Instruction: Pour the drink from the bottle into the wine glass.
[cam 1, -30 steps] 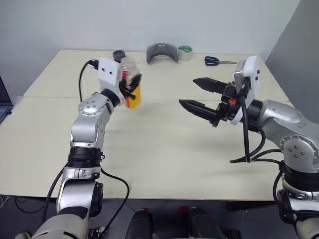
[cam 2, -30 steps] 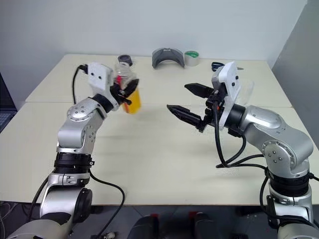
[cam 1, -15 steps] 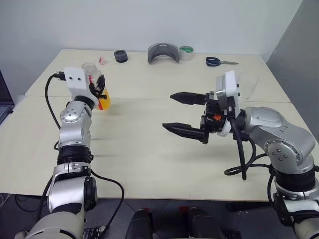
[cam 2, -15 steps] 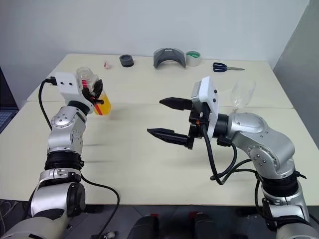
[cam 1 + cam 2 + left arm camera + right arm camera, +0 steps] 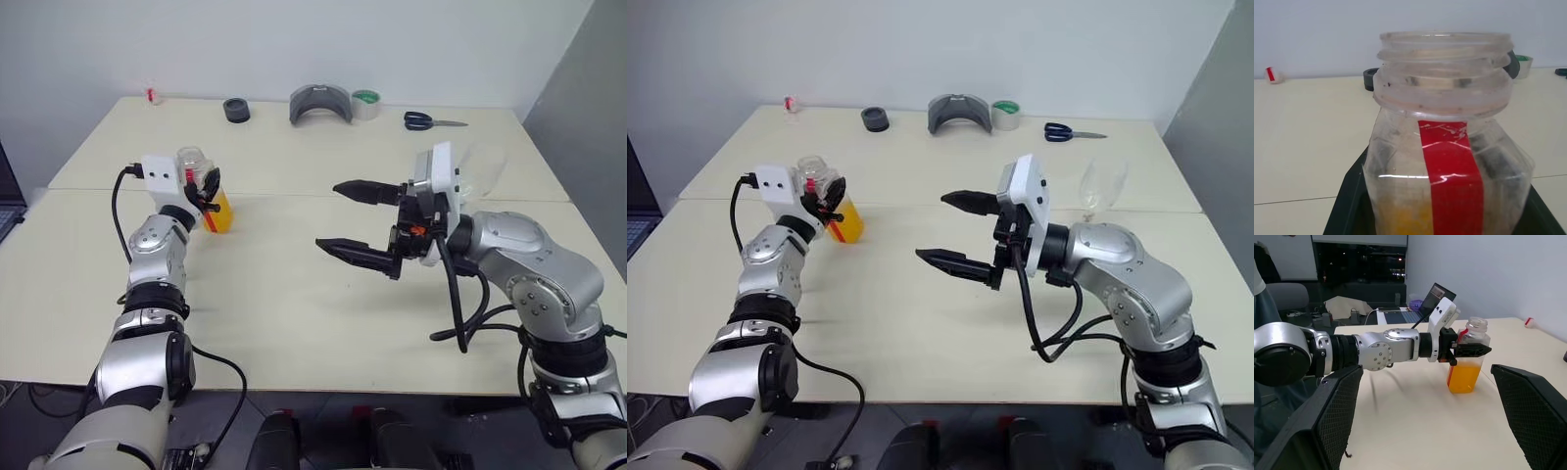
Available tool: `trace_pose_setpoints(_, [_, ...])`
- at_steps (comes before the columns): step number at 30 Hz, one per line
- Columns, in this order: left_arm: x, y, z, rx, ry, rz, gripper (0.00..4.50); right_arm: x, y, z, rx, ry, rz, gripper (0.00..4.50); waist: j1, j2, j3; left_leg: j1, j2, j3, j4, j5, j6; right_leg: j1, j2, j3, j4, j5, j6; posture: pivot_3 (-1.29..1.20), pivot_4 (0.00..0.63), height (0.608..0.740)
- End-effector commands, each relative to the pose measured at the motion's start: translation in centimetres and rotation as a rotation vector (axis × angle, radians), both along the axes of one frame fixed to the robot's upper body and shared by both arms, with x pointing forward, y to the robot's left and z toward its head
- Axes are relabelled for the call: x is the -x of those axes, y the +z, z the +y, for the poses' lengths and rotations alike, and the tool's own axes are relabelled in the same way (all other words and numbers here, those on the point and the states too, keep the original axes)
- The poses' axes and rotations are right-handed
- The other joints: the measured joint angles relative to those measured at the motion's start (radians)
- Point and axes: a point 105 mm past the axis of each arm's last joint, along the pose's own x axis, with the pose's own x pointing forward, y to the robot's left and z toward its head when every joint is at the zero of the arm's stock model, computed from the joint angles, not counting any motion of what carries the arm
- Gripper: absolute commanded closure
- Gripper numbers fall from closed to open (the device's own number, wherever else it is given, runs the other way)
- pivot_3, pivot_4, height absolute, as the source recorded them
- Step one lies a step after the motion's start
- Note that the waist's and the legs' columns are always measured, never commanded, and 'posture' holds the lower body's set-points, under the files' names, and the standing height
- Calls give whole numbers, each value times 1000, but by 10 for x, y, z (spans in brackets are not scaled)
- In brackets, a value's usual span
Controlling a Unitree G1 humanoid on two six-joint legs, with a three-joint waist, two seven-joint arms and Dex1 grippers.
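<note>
The glass (image 5: pixel 1103 186), right of centre, has its stem and foot hidden behind the right arm. In the left wrist view the bottle (image 5: pixel 1444 147) is cut off at the lower edge, and it hides most of the left gripper's fingers (image 5: pixel 1347 205). A small red-and-white thing (image 5: pixel 790 103) at upper left is too small to tell.

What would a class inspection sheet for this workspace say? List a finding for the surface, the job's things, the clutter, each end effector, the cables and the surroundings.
Surface: cream table, seam across it.
Job's things: uncapped bottle upright, part full of orange drink; wine glass upright, apparently unfilled, near the right edge; small red-and-white cap at the far left corner.
Clutter: black tape roll, grey curved piece, green-topped tape roll, blue scissors along the far edge.
Left end effector: shut on the bottle.
Right end effector: open, holding nothing.
Cables: black, looping from both forearms.
Surroundings: pale wall; laptop and chair in the right wrist view.
</note>
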Motion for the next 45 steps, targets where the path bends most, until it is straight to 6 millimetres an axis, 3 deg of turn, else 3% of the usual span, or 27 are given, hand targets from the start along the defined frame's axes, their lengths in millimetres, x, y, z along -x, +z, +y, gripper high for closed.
trace_pose_setpoints(1, [2, -1, 0, -33, -4, -13, 2757, 5, 8, 0, -28, 0, -43, 29, 0, 0, 0, 0, 0, 0, 0, 0, 0, 0, 0, 0, 0, 0, 0, 0, 150, 740])
trace_pose_setpoints(9, [7, -13, 2, -38, -5, 15, 337, 4, 9, 2, -32, -3, -47, 0, -1, 0, 0, 1, 0, 0, 0, 0, 0, 0, 0, 0, 1, 0, 0, 0, 150, 740])
trace_pose_setpoints(11, [8, -15, 2, -39, -4, 17, 28, 4, 8, 2, -33, -2, -47, 0, 0, 0, 0, 1, 0, 0, 0, 0, 0, 0, 0, 0, 1, 0, 0, 0, 150, 740])
trace_pose_setpoints(23, [22, -28, 9, -74, 38, 51, 28, 2, 3, -5, -28, -36, -26, 0, -1, 0, 0, 1, 0, 0, 0, 0, 0, 0, 0, 0, 2, 0, 0, 0, 150, 740])
trace_pose_setpoints(32, [41, -44, 11, -89, 90, 102, 28, 1, -14, -18, 21, -109, -8, 0, -1, 0, 0, 1, 0, 0, 1, 0, 0, 0, 0, 1, 4, 0, 0, 0, 150, 740])
trace_pose_setpoints(38, [70, -50, 12, -96, 112, 134, 28, 2, -27, -37, 46, -209, 24, 0, -1, -1, -1, 2, 0, 1, 1, 0, 0, 0, 0, 2, 5, 0, 0, 0, 150, 740])
trace_pose_setpoints(42, [104, -55, -7, -108, 15, 193, 28, 4, -47, -56, 73, -357, 84, 0, -1, -1, -1, 3, 0, 1, 1, 0, 0, 1, -1, 3, 5, 0, 0, 0, 150, 740])
trace_pose_setpoints(45, [129, -60, -46, -113, -182, 266, 28, -2, -77, -78, 114, -546, 164, 0, -1, -2, -2, 5, 1, 1, 0, 0, 0, 2, -1, 3, 5, 0, 0, 0, 150, 740])
